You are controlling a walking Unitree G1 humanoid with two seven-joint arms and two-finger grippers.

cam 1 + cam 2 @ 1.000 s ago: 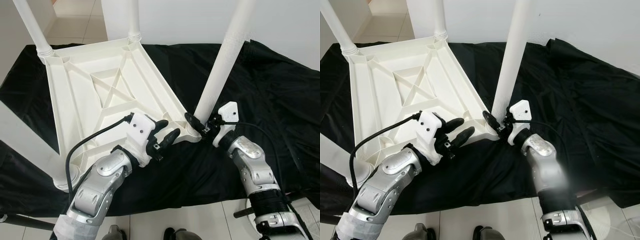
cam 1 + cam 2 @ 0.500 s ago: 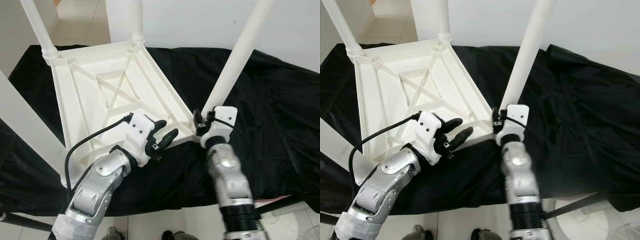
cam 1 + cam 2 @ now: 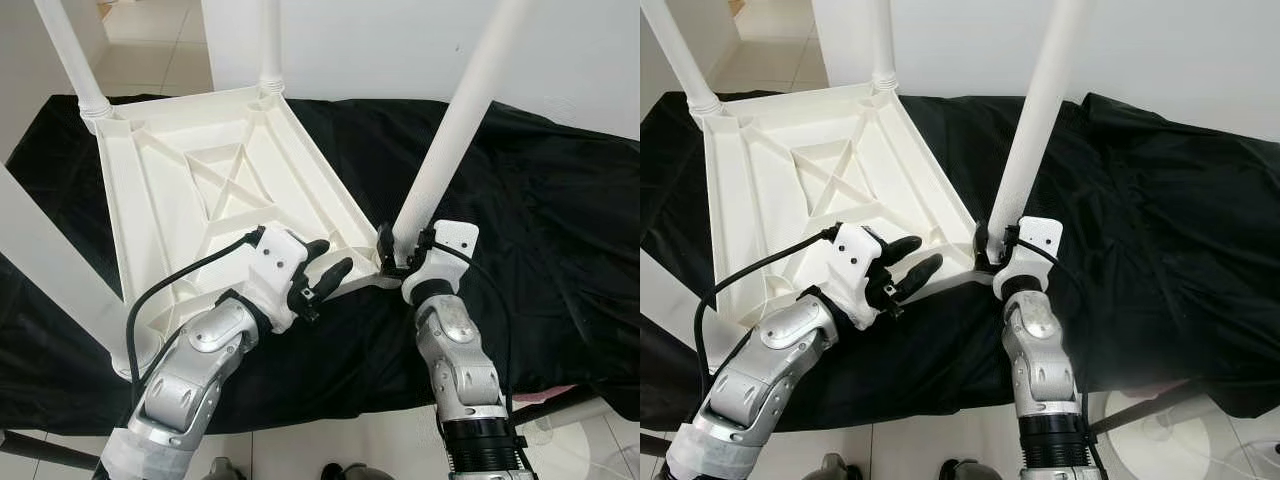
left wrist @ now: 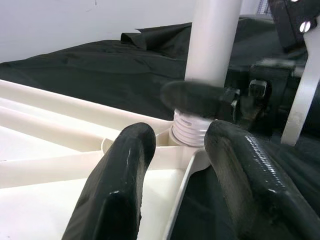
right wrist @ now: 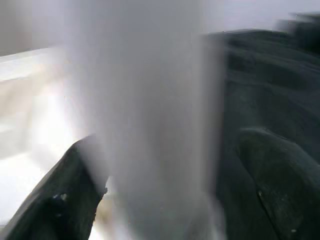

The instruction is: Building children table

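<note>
Lying upside down on a black cloth (image 3: 520, 190), the white children's table (image 3: 215, 190) is pointing its legs upward. The right pincer (image 3: 398, 255) is open around the base of the near-right leg (image 3: 455, 125), one finger on each side. The left pincer (image 3: 325, 272) is hovering spread apart, gripping nothing, over the table's near edge just beside that corner.
</note>
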